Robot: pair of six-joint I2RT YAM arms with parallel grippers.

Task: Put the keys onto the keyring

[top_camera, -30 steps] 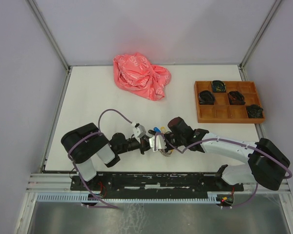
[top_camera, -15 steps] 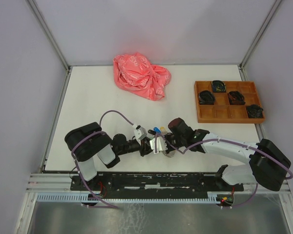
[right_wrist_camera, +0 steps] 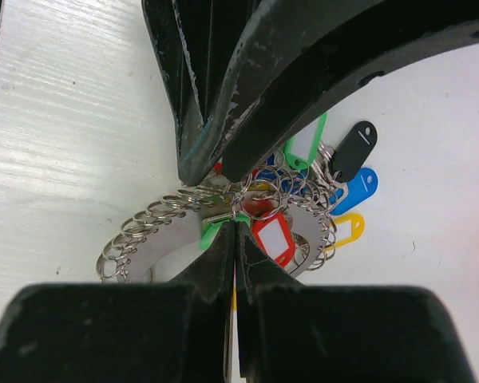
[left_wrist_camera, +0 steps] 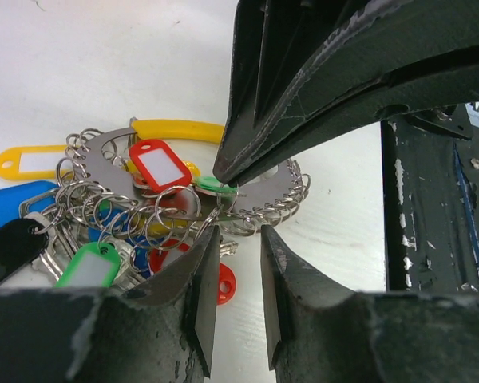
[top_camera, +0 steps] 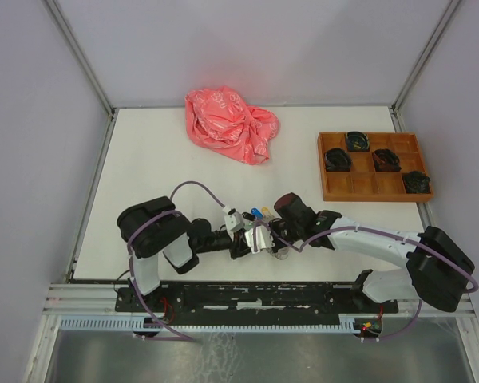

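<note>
Newly ajar, left tool

The white tabletop carries a crumpled pink bag at the far middle and an orange compartment tray at the right. A metal keyring crowded with coloured tags lies by the near edge.

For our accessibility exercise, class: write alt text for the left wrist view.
A shut black right claw touches its tips to a small green plastic tag amid a heap of silver keys with coloured tags on a white table. Below, the left claw stands open, empty.
</note>
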